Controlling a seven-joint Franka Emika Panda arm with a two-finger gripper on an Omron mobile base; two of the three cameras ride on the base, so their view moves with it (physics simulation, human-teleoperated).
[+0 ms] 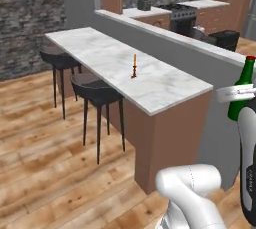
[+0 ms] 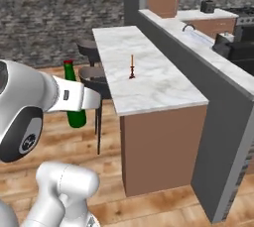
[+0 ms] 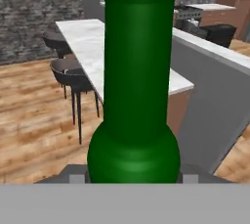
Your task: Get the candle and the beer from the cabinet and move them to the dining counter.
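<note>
The claw [image 2: 79,103] is clamped around the beer [image 2: 74,97], a smooth, slippery, breakable glass bottle best held low on its body, short of the table [image 1: 165,93].

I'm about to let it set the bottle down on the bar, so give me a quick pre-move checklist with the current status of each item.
1. Beer held in the end effector: ok.
2. Beer upright, red cap on top: ok.
3. Candle already standing on the dining counter: ok.
4. Bare marble on either side of the candle: ok.
5. Beer over the counter: not ok, it hangs beside it above the floor.
6. Stools clear of the approach path: cannot tell.
</note>
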